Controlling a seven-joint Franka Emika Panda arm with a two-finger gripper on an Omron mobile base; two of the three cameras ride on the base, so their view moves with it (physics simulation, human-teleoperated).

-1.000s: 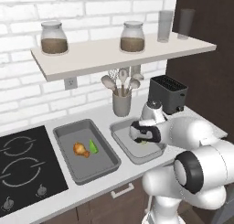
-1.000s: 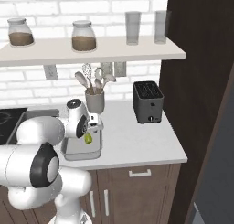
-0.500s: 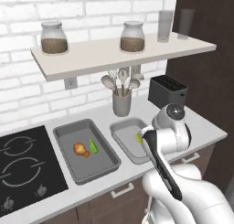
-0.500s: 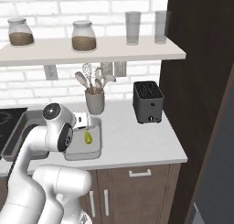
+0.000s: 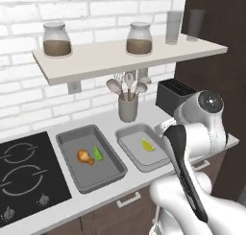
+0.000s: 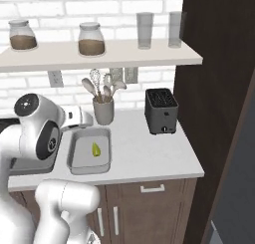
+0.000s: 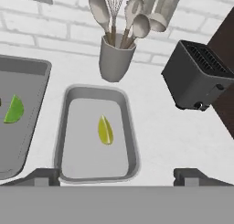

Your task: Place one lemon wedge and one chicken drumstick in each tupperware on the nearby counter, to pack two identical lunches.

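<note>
Left tupperware (image 5: 72, 169) holds drumstick (image 5: 84, 156) and wedge (image 5: 97, 153); right tupperware (image 5: 126, 145) holds 1 wedge (image 5: 147, 145).

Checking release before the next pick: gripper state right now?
Gripper: open, holding nothing; fingertips spread wide above the right tupperware, where a lemon wedge lies loose.

The left base view looks forward and down from behind the arm's left; the right base view does so from its right. Both share the counter (image 5: 144, 115) and toaster (image 6: 161, 110). The hand view looks down from closer onto the right tupperware (image 7: 131, 141).
</note>
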